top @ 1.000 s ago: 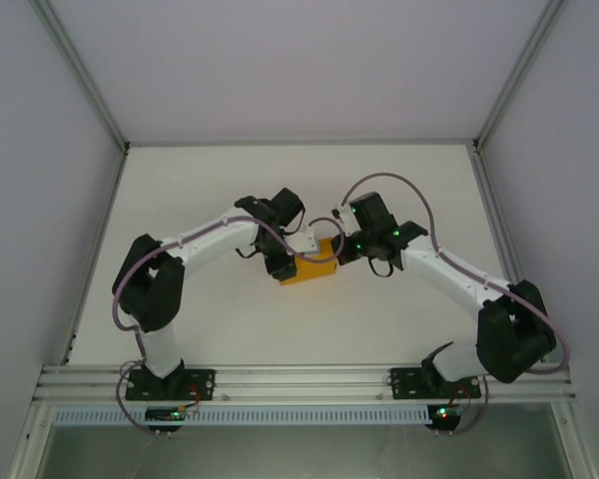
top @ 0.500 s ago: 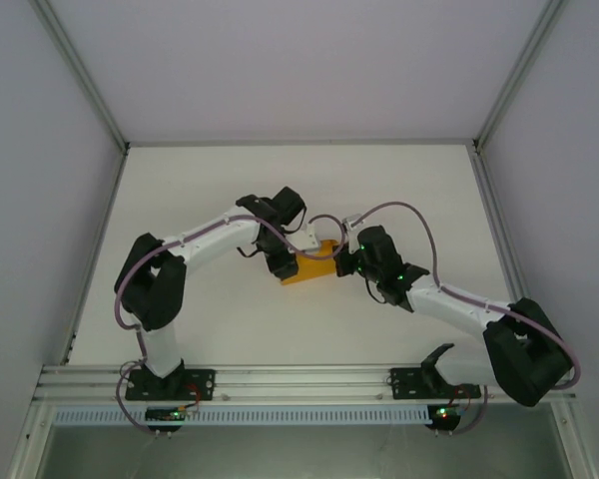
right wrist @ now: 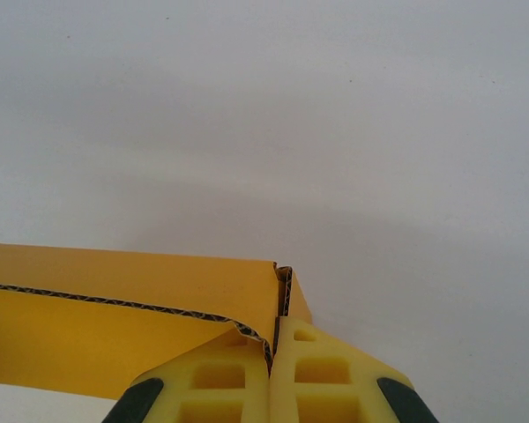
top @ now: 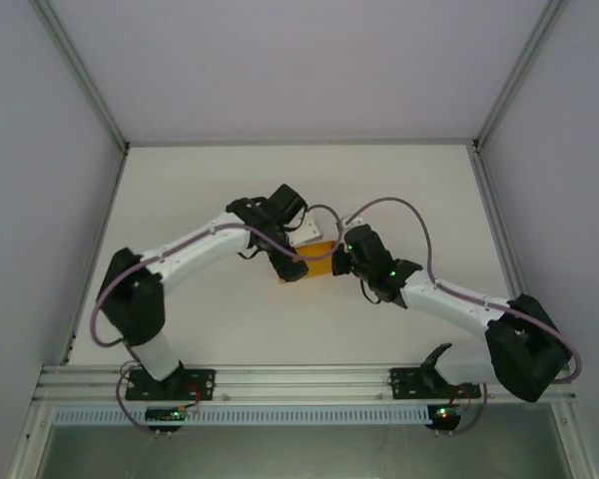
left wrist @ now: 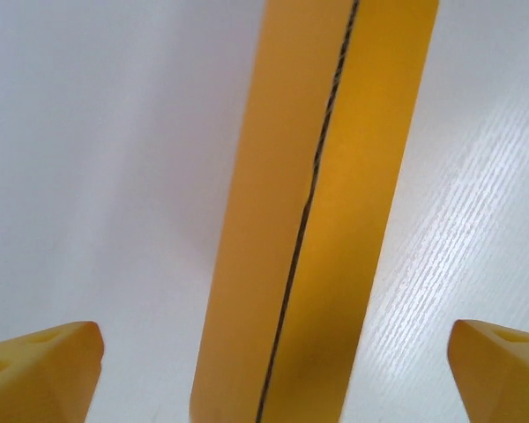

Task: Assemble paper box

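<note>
The paper box [top: 317, 251] is a small orange-yellow card box held by my right gripper above the white table [top: 230, 180] between both arms. In the left wrist view the box [left wrist: 317, 220] runs away from me as a long narrow body with a dark seam. My left gripper [left wrist: 273, 339] is open, its yellow fingertips [left wrist: 53, 366] wide on either side and clear of the card. My right gripper [right wrist: 273, 344] is shut on the corrugated end wall at the box's corner [right wrist: 285, 291]. From above, the left gripper [top: 292, 261] sits at the box's left end and the right gripper [top: 336, 259] at its right end.
Grey enclosure walls and aluminium frame posts [top: 90, 100] ring the white table. A metal rail [top: 299, 377] carries both arm bases along the near edge. Purple cables loop over both arms near the box.
My right arm turned its gripper while keeping it shut on the box's right end. The left arm stretched out further, its elbow dropping left, while its gripper stayed at the box.
</note>
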